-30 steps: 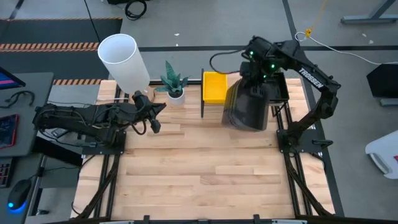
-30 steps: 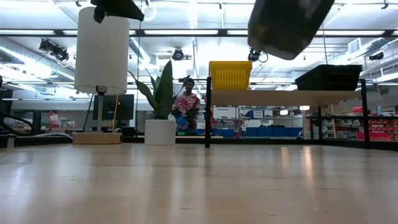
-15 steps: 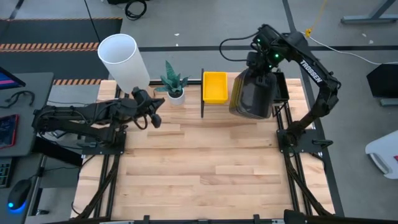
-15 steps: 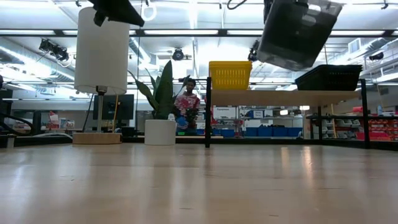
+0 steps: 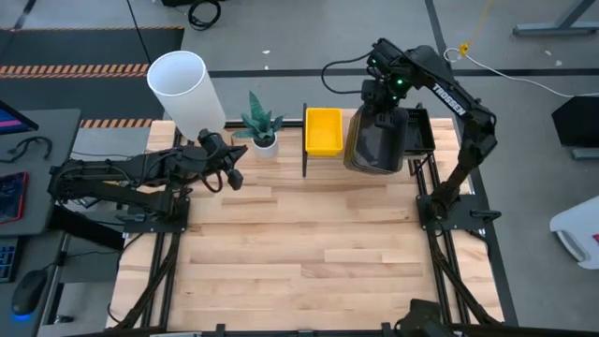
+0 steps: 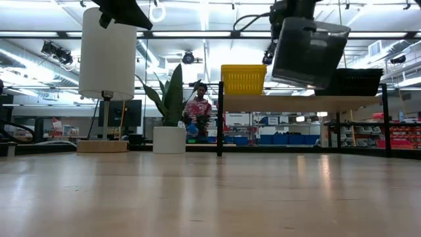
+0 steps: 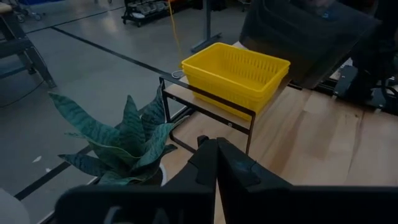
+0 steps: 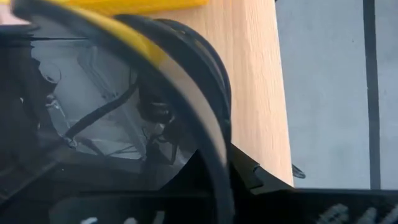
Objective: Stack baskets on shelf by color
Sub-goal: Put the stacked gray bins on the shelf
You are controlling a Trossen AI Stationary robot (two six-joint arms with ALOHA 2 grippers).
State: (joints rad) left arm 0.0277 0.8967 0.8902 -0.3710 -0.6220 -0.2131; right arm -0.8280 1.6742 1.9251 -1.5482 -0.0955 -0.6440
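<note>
A large smooth dark grey basket (image 5: 377, 142) (image 6: 309, 52) hangs tilted above the middle of the shelf (image 6: 299, 103), with my right gripper (image 5: 383, 101) (image 8: 217, 183) shut on it from above. A yellow basket (image 5: 324, 129) (image 7: 233, 73) rests on its base at the shelf's left end. At the right end a black mesh basket (image 5: 418, 131) (image 6: 350, 81) does the same. My left gripper (image 5: 231, 170) (image 7: 215, 148) is shut on nothing, held above the table's left part and pointing toward the shelf. My right gripper pinches the grey basket's rim (image 8: 214, 140) at its far end, the wall passing between the two fingers. The fingers come from above, pointing steeply down. The basket hangs below them, tilted, clear of the shelf plank (image 8: 255, 81) and of the other baskets.
A potted plant (image 5: 261, 124) and a white lamp (image 5: 185, 92) on a wooden foot stand at the table's far left, beside the shelf's black post (image 6: 220, 118). The wide tabletop (image 5: 299, 253) stretches in front of the shelf. A person (image 6: 197, 112) stands far behind the table.
My right gripper has carried the grey basket toward the table's far edge and down, from in front of the shelf to above its middle. The basket hangs less tilted than before, lower and closer to the plank.
</note>
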